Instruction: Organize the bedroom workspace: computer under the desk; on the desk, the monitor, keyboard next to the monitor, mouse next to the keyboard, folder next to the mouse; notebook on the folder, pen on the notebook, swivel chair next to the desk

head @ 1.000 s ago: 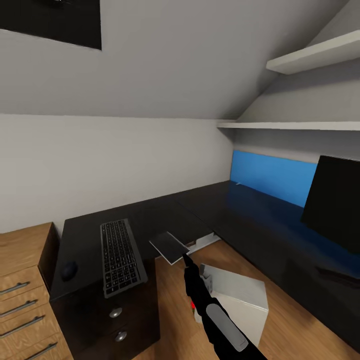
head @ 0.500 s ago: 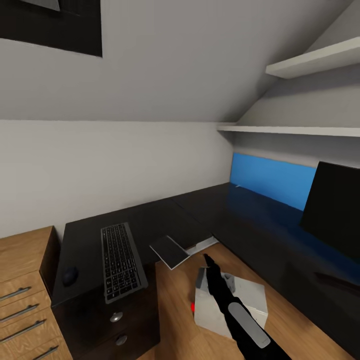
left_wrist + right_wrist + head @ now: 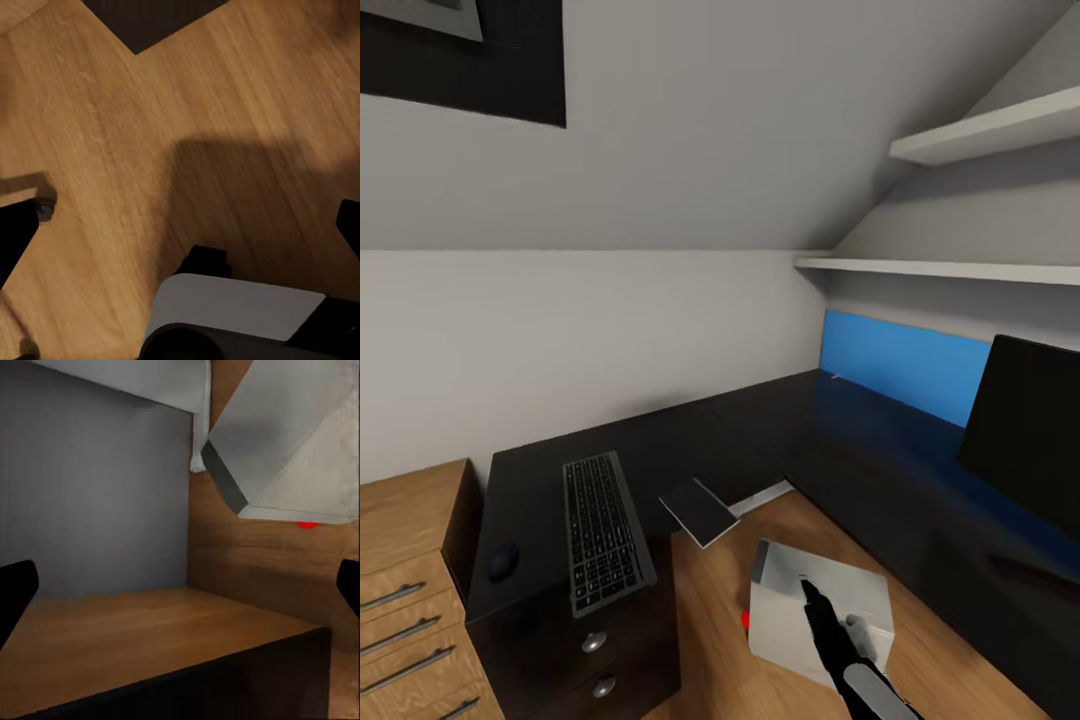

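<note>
The black L-shaped desk [image 3: 780,430] carries the dark keyboard [image 3: 603,530] at its left end, with the small dark mouse [image 3: 502,562] just left of it. A thin dark flat slab [image 3: 700,510], maybe the notebook, overhangs the desk's inner edge. The monitor [image 3: 1025,430] stands at the right. On the wooden floor in the desk's inner corner sits the pale grey computer [image 3: 820,605] [image 3: 292,442], red mark showing. My right arm [image 3: 840,650] reaches over it. The right gripper [image 3: 180,592] is open and empty. The left gripper [image 3: 180,225] is open over bare floor.
A light wooden drawer cabinet [image 3: 405,570] adjoins the desk's left end. A bright blue panel [image 3: 905,365] stands against the wall behind the desk. Two white shelves [image 3: 960,268] hang above the right side. Dark desk drawers with silver knobs [image 3: 594,642] face me.
My right arm has drawn back from the dark slab at the desk edge, moving right and down to above the computer. The camera has tilted slightly.
</note>
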